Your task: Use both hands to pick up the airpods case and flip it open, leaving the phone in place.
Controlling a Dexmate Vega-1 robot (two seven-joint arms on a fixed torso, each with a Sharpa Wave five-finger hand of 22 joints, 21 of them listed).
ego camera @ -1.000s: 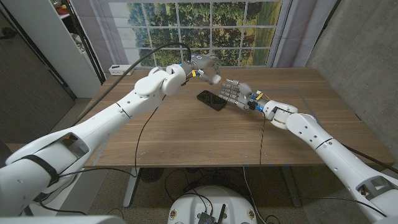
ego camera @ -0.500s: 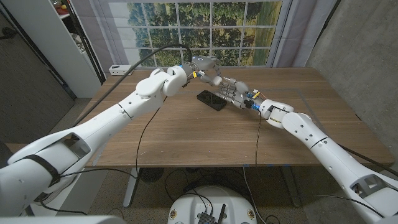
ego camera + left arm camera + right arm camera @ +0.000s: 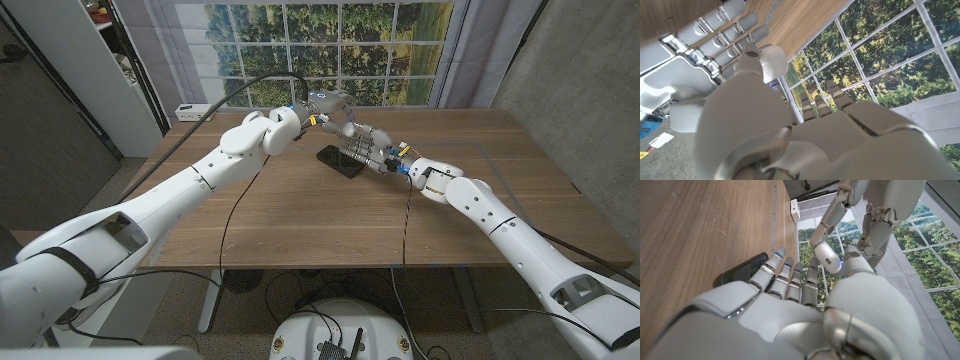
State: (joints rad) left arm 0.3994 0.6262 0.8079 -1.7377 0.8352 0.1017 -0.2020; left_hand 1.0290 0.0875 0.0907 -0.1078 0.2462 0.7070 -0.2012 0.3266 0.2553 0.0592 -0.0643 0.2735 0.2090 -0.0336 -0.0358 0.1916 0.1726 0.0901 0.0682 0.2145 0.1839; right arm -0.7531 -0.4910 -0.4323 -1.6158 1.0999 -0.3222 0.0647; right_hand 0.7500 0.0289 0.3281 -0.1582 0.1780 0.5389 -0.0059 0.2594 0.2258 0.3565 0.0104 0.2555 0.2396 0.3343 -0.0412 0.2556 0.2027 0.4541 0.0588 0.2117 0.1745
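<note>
while the left hand (image 3: pixel 330 104) pinches one airpods case (image 3: pixel 828 258), the right hand (image 3: pixel 368 151), fingers spread, meets it above one phone (image 3: pixel 338 160).

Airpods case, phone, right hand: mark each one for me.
airpods case (image 3: pixel 828 258), right wrist view, on its white rounded shell.
phone (image 3: pixel 338 160), head view, on its dark screen.
right hand (image 3: pixel 368 150), head view, on the back of the hand.

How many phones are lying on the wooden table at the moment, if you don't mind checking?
1. The black flat phone lies on the brown wooden table near its far middle, partly behind the right hand. Others may be hidden behind the hands.
</note>
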